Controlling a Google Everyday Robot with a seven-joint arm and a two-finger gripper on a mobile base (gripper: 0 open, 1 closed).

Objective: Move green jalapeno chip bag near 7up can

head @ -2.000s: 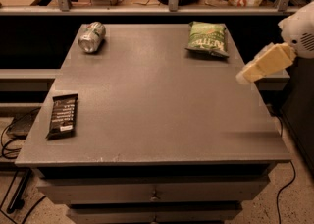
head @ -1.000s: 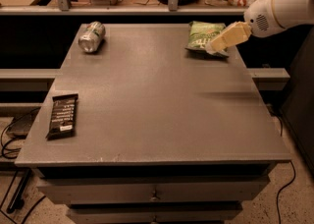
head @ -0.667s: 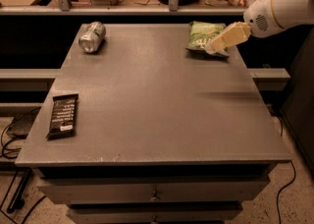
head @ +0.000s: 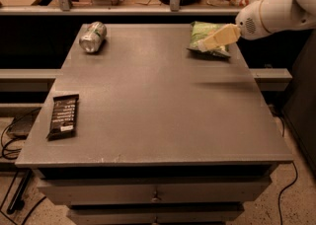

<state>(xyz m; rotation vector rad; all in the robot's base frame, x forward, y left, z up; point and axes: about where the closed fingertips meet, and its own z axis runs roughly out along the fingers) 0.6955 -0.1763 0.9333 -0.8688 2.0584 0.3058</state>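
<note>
gripper [head: 203, 46] is at the table's 1 o'clock corner, well above the table, in front of the green jalapeno chip bag [head: 203, 30], overlapping the bag's near-right part in this view. it doesn't touch the bag. gripper state: can't tell, it reads as one pale wedge pointing toward 8 o'clock. the white arm [head: 276, 11] comes in from the 2 o'clock side, past the table's right edge.

the bag lies flat on the grey table [head: 163, 100], close to the far edge and near the right edge. the 7up can [head: 93, 36] is at 11 o'clock, lying on its side, shiny round end facing roughly 7 o'clock. bag and can are well apart, with most of the table's width between them, both in the far strip of the top.

a dark brown bar wrapper [head: 63, 116] lies flat at 8 o'clock, close to the left edge, long axis roughly 12-to-6, well apart from both can and bag.

below the top: front drawers [head: 155, 194] with small knobs. cables [head: 10, 140] on the floor at 9 o'clock. a cluttered shelf [head: 148, 9] sits behind the table at 12 o'clock.
</note>
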